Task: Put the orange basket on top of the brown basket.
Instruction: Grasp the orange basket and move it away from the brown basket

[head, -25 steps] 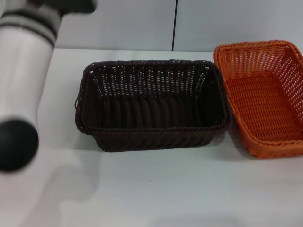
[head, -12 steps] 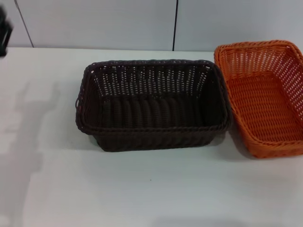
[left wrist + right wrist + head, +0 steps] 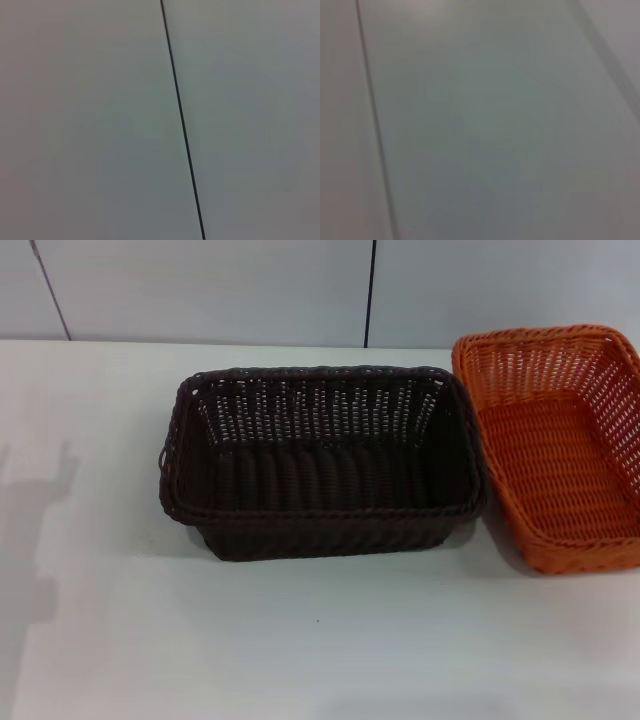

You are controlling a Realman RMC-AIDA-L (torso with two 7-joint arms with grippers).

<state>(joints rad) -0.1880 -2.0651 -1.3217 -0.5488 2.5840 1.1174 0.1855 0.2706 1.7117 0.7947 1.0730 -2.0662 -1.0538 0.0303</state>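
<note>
Head view: a rectangular, very dark brown woven wicker basket (image 3: 320, 465) with openwork sloping sides and a braided rim stands upright at the centre of the frame on a white table (image 3: 300, 650). A rectangular bright orange woven basket (image 3: 556, 445) of like build stands upright at the right edge of the frame, partly cut off, just beside the brown basket's right end; whether the two rims touch cannot be told. The orange basket rests on the table, not on the brown one. A grey shadow (image 3: 35, 530) lies on the table at the left edge. Behind the table runs a pale panelled wall (image 3: 200, 290). The jaws of the left gripper are open. The right gripper does not appear in any view, so the state of its jaws cannot be told; both wrist views show only pale wall panels with dark seams (image 3: 182, 125).
</note>
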